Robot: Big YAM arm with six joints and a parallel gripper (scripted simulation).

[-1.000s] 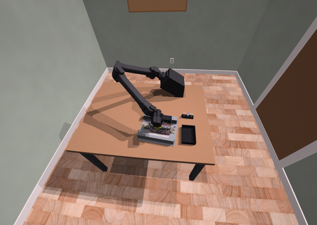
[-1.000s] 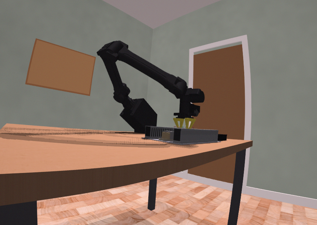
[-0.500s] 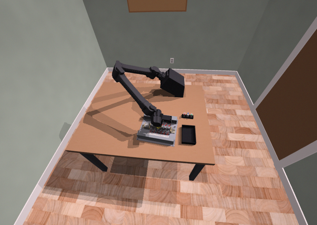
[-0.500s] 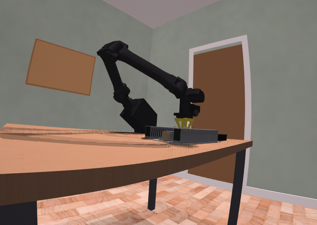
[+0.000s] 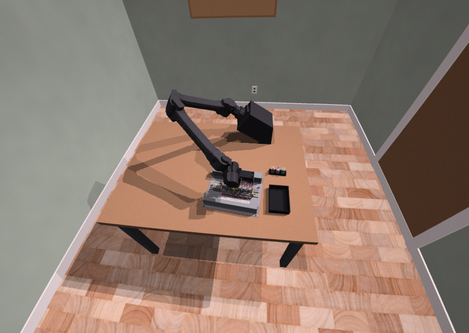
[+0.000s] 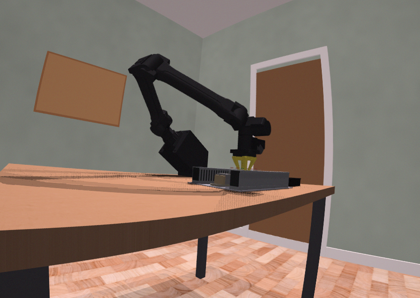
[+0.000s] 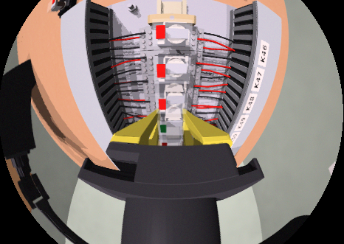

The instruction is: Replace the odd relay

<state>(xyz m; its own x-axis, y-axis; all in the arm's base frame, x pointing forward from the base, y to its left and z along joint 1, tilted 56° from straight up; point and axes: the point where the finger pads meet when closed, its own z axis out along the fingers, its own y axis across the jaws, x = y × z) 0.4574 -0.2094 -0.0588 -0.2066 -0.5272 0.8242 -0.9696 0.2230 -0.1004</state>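
Observation:
My gripper (image 5: 233,188) (image 6: 244,169) (image 7: 170,113) has its yellow fingers shut on the relay with the green test button (image 7: 163,128), which sits in the socket row between relays with red buttons. The other relays, such as the one at the far end (image 7: 177,34), show red buttons on the same side. The blades and sockets are hidden. The spare rack (image 5: 280,174) holds relays with red (image 5: 272,169), blue (image 5: 278,169) and green (image 5: 283,170) buttons; part of it shows at the upper left of the wrist view. The black tray (image 5: 279,199) looks empty.
Slotted wire ducts (image 7: 99,52) (image 7: 241,52) run along both sides of the relay row, with red and black wires between. A beige end block (image 7: 172,20) closes the row. The panel (image 5: 230,210) stands on the table (image 5: 159,204), left of the tray.

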